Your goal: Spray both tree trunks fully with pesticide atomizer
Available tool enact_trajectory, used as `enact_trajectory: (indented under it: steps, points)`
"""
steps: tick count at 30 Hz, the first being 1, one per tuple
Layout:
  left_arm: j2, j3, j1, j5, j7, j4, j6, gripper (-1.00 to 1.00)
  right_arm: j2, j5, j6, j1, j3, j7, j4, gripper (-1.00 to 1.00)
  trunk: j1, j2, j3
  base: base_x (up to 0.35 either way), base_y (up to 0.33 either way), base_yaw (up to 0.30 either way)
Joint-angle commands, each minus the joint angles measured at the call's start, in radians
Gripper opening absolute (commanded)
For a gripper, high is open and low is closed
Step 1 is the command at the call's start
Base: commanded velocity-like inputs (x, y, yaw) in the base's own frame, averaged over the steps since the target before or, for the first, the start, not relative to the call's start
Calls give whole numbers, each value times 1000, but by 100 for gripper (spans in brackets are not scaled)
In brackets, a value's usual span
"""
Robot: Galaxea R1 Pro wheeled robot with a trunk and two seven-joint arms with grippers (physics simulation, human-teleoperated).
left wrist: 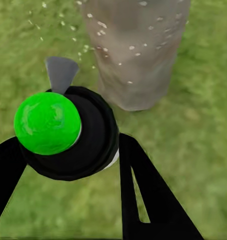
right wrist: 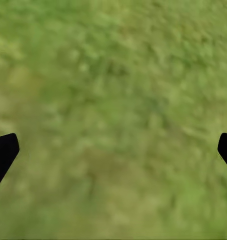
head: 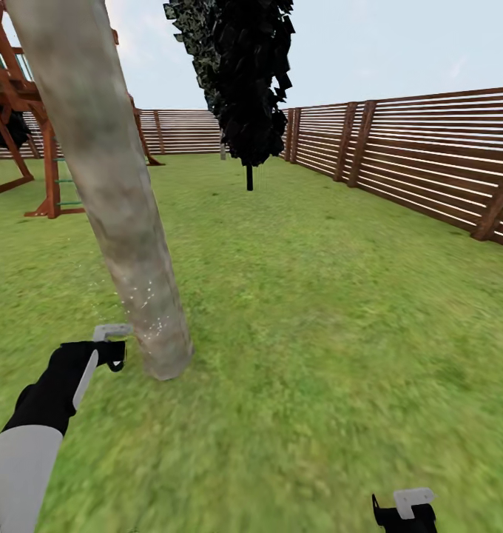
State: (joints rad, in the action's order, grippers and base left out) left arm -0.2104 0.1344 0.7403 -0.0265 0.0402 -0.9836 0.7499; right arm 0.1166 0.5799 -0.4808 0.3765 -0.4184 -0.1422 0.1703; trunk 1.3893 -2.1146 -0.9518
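A thick grey-tan tree trunk (head: 107, 185) leans up from the grass floor (head: 318, 311) at the left. White pesticide specks (head: 144, 300) dot its lower part, also seen as pesticide specks (left wrist: 101, 30) on the trunk (left wrist: 136, 55) in the left wrist view. My left gripper (head: 115, 354) hangs just left of the trunk's base. That left gripper (left wrist: 68, 142) is shut on the pesticide atomizer (left wrist: 46, 122), a black round body with a bright green cap and a grey nozzle (left wrist: 61, 72) aimed at the trunk. My right gripper (head: 404, 514) hangs low at the right; in its wrist view the right gripper (right wrist: 113, 155) is open over bare grass.
A narrow blackish cypress-like tree (head: 251, 81) stands farther back in the middle. A brown slatted fence (head: 429, 155) runs along the right and back. A wooden play structure (head: 22, 111) stands at the far left behind the trunk.
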Motion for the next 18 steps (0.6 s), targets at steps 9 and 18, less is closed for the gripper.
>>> enact_trajectory:
  steps: [9, 18]
  points:
    - [-8, 5, -21, -9, -29, 23, 2, -100, 0, 11, -3, 1, -5, -5, -2, 100, 0, 0, -1, 107, -233, 83]
    - [-3, 1, -51, -8, -32, 93, -3, -100, 0, 11, -4, 1, -5, -5, -2, 100, 0, 0, -1, 57, -268, 265]
